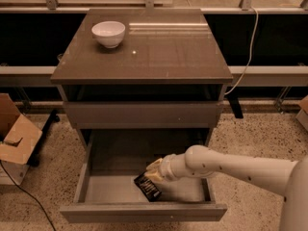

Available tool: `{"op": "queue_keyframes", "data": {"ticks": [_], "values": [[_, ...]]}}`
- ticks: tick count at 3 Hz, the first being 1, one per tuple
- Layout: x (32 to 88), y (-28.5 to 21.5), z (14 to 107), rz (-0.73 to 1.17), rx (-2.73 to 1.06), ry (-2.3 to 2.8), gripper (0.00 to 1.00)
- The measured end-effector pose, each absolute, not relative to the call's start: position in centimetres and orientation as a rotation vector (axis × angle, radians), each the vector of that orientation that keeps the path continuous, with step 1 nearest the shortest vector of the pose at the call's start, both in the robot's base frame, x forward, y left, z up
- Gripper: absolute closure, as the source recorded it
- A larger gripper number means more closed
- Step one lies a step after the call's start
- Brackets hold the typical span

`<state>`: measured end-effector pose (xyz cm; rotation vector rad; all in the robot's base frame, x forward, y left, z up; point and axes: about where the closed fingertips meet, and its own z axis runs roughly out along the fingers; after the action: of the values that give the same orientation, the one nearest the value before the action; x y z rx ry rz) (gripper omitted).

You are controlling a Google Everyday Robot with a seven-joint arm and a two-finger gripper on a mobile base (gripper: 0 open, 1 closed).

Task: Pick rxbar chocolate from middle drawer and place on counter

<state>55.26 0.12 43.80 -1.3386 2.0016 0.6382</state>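
Camera view shows the arm (231, 166) coming in from the right. How much of it can you see?

Only part. The frame's right edge cuts it off, and the rest reaches down into the middle drawer (120, 189), which is pulled out.

And the gripper (154, 171)?

It is low inside the drawer, right of centre, with its pale tip right at the rxbar chocolate (147, 187). The tip is a yellowish blur against the dark wrapper, so I cannot tell whether the jaws are closed on the bar or only set over it.

Where does the bar lie?

On the drawer floor, toward the front panel, just left of and below the gripper. Its back edge meets the gripper tip and is partly covered by it.

Which way does it point?

Its long axis runs diagonally, from back-left to front-right, with the nearer end aimed at the drawer front. The lettering is only pale flecks and I cannot read it. I cannot tell whether it lies flat or has one end lifted.

What about the counter (163, 57)?

A white bowl (109, 33) stands at its back-left corner. A cardboard box (17, 138) on the floor is cut off by the left edge.
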Motion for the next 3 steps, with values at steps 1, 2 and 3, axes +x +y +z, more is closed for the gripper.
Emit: {"op": "queue_keyframes", "data": {"ticks": [1, 2, 3], "values": [[54.8, 1.9, 42.5, 0.615, -1.321, 2.020, 0.04], [54.3, 3.5, 40.3, 0.613, -1.291, 2.066, 0.00], [54.2, 3.9, 38.9, 0.615, -1.266, 2.093, 0.00]]}}
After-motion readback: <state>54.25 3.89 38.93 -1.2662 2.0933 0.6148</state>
